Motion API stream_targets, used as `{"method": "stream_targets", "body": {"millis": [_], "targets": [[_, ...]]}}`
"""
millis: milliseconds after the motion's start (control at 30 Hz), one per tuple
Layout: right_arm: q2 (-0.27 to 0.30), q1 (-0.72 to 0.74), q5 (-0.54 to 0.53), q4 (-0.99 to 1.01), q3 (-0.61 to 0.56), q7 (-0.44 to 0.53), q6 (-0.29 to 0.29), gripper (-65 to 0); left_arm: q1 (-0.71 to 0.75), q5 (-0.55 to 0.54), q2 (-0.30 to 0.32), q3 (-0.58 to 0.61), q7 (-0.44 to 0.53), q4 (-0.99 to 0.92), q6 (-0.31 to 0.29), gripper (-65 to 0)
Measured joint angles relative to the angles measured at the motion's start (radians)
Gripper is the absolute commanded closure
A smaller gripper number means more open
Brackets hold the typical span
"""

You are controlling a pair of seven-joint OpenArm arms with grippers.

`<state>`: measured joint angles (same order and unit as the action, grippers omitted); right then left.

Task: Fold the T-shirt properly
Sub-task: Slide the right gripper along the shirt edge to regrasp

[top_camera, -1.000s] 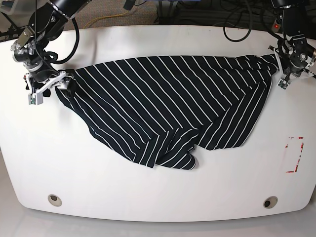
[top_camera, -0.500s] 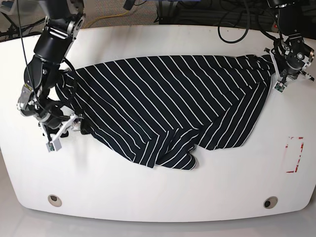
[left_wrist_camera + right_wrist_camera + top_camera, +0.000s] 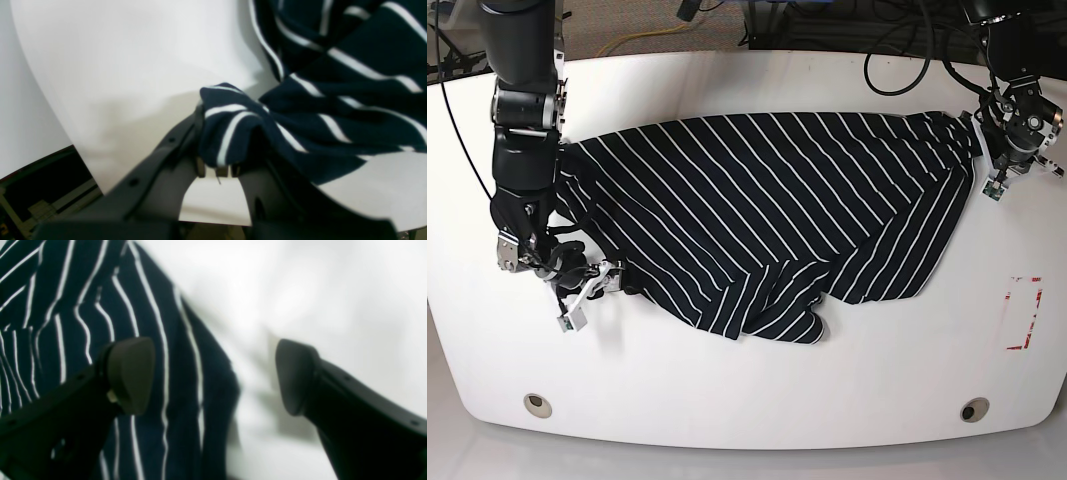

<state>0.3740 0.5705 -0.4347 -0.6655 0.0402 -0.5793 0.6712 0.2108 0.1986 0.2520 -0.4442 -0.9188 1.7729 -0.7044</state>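
Note:
The T-shirt (image 3: 767, 205), black with thin white stripes, lies spread and rumpled across the white table (image 3: 727, 380). Its lower edge is bunched into folds near the middle. My left gripper (image 3: 989, 168), at the right of the base view, is shut on the shirt's far right corner. The left wrist view shows a bunch of striped cloth (image 3: 227, 130) pinched in that gripper (image 3: 218, 170). My right gripper (image 3: 589, 295) is open at the shirt's lower left edge. In the right wrist view its fingers (image 3: 130, 373) straddle the cloth's edge (image 3: 186, 383) just above it, holding nothing.
A red tape outline (image 3: 1024, 312) marks the table near its right edge. Two round grommets (image 3: 538, 404) (image 3: 974, 409) sit near the front edge. Cables hang behind the table's far edge.
My right arm has swung from the shirt's upper left corner down along its left edge toward the front. The left arm has hardly moved and still holds its corner.

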Motion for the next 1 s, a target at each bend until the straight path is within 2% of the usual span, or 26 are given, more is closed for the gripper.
{"method": "stream_targets", "body": {"millis": [167, 267, 467, 667, 767, 900, 933, 1000], "targets": [[0.006, 0.03, -0.007, 0.109, -0.09, 0.113, 0.003, -54.5, 0.0, 0.0, -0.001, 0.0, 0.0, 0.0, 0.0, 0.0], [0.002, 0.035, -0.016, 0.125, -0.119, 0.135, 0.002, -54.4, 0.0, 0.0, -0.002, 0.0, 0.0, 0.0, 0.0, 0.0], [-0.058, 0.024, -0.023, 0.122, -0.126, 0.154, 0.002, -39.5, 0.0, 0.0, -0.002, 0.0, 0.0, 0.0, 0.0, 0.0], [-0.101, 0.021, -0.034, 0.122, -0.126, 0.157, 0.007, -40.4, 0.0, 0.0, -0.002, 0.0, 0.0, 0.0, 0.0, 0.0], [-0.114, 0.022, -0.034, 0.122, -0.126, 0.157, 0.007, -32.8, 0.0, 0.0, -0.002, 0.0, 0.0, 0.0, 0.0, 0.0], [-0.122, 0.019, -0.033, 0.122, -0.124, 0.152, -0.001, -15.2, 0.0, 0.0, -0.001, 0.0, 0.0, 0.0, 0.0, 0.0], [-0.122, 0.018, -0.032, 0.123, -0.124, 0.149, -0.001, -8.9, 0.0, 0.0, -0.001, 0.0, 0.0, 0.0, 0.0, 0.0], [-0.123, 0.016, -0.029, 0.124, -0.125, 0.148, -0.001, -1.6, 0.0, 0.0, -0.001, 0.0, 0.0, -0.001, 0.0, 0.0]]}}
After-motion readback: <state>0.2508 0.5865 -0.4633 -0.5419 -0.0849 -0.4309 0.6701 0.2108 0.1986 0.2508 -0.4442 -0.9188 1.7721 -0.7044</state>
